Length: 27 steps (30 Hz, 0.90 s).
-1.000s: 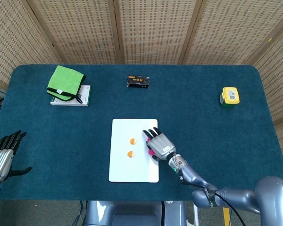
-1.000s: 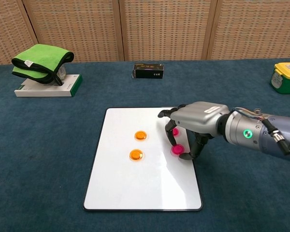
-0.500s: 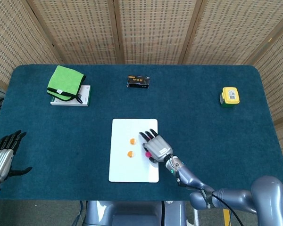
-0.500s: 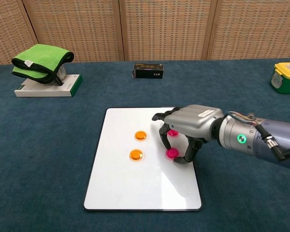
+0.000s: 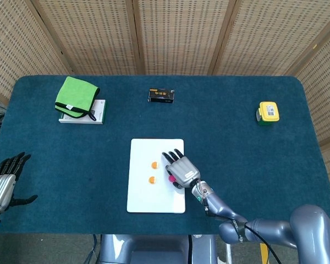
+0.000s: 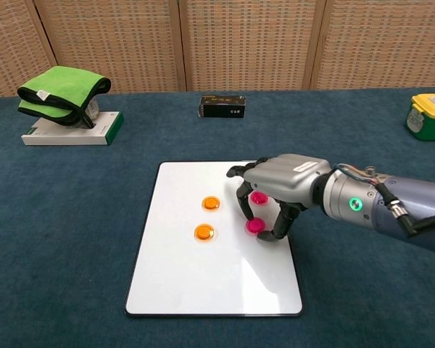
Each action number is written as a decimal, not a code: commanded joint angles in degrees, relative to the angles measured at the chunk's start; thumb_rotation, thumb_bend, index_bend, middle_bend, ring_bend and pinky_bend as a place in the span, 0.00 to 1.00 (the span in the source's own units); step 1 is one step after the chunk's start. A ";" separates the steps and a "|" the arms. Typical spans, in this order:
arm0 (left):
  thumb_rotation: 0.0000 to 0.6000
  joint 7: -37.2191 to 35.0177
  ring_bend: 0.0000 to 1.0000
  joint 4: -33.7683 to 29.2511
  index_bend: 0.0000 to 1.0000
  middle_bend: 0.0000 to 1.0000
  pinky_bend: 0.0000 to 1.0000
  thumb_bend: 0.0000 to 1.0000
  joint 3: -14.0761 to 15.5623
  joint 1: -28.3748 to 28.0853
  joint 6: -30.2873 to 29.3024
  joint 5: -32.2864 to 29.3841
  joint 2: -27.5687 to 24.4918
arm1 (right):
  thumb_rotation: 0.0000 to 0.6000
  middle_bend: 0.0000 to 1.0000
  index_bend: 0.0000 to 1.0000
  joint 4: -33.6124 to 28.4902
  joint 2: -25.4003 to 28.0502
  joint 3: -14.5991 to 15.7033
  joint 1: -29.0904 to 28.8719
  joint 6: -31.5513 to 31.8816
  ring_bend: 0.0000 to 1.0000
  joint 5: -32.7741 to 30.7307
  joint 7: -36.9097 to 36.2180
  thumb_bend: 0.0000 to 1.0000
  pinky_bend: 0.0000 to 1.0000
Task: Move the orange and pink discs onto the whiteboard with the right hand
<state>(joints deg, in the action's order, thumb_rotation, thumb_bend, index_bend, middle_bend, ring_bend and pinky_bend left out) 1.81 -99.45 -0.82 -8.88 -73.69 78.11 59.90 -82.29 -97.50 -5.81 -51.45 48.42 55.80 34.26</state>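
A whiteboard (image 6: 181, 283) (image 5: 148, 201) lies at the middle front of the blue table. Two orange discs (image 6: 211, 204) (image 6: 203, 232) rest on it, also visible in the head view (image 5: 154, 164) (image 5: 152, 180). My right hand (image 6: 279, 181) (image 5: 181, 169) hovers palm down over the board's right half and pinches a pink disc (image 6: 254, 225) (image 5: 171, 179) between thumb and a fingertip, low at the board surface. A second pink disc (image 6: 259, 196) lies on the board under the palm. My left hand (image 5: 3, 184) sits at the table's left edge, fingers apart, holding nothing.
A green cloth (image 6: 61, 94) (image 5: 76, 96) lies folded on a white book at the back left. A small black box (image 6: 222, 106) (image 5: 161, 95) sits at the back centre. A yellow-green container (image 6: 429, 114) (image 5: 268, 112) stands at the far right.
My right hand has shifted left over the board, carrying the pinched pink disc closer to the orange discs. The left hand has not moved.
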 commanded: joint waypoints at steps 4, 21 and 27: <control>1.00 -0.16 0.00 0.02 0.00 0.00 0.00 0.00 0.00 0.00 0.04 -0.01 -0.04 | 1.00 0.03 0.53 -0.05 -0.15 -0.12 -0.27 0.14 0.00 -0.44 0.20 0.41 0.00; 1.00 -0.38 0.00 -0.04 0.00 0.00 0.00 0.00 0.02 -0.04 0.19 -0.06 -0.15 | 1.00 0.02 0.36 0.08 -0.28 0.05 -0.44 0.22 0.00 0.06 -0.73 0.39 0.00; 1.00 -0.44 0.00 -0.05 0.00 0.00 0.00 0.00 0.03 -0.06 0.22 -0.05 -0.18 | 1.00 0.02 0.36 -0.45 0.04 -0.04 -0.36 0.50 0.00 0.07 -0.99 0.39 0.00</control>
<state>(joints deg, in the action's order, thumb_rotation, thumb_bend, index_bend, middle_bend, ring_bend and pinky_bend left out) 1.38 -99.51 -0.79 -8.93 -73.47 78.06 59.72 -82.70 -97.50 -5.82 -51.83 48.88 55.84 33.32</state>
